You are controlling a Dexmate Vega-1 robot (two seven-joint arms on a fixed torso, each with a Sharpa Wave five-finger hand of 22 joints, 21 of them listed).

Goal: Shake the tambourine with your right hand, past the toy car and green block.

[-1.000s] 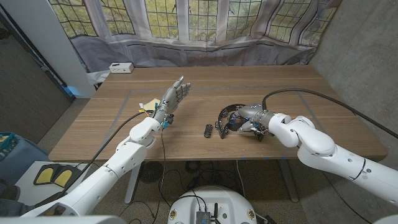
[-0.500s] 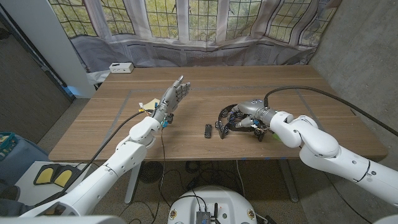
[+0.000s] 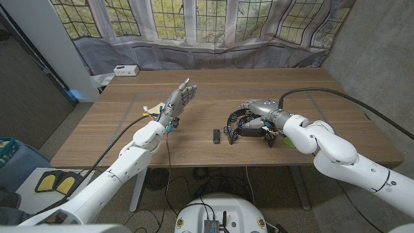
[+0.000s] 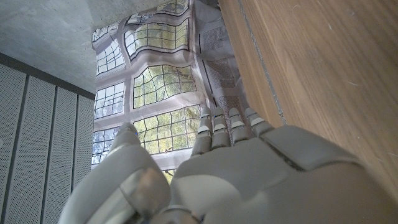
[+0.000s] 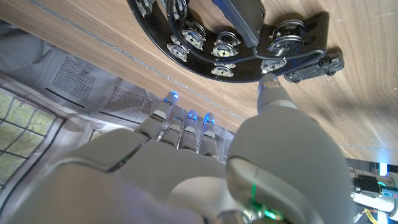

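The tambourine (image 3: 244, 124) lies right of centre on the desk (image 3: 304, 97), with the toy car (image 3: 217, 134) just beside it at 9 o'clock. The right hand (image 3: 264, 114) is positioned over the tambourine's 3 o'clock side; its fingers (image 5: 186, 130) are open and do not grasp the frame. The left hand (image 3: 179, 103) is raised at 10 o'clock from the car, fingers (image 4: 219, 127) extended together and released, holding nothing.
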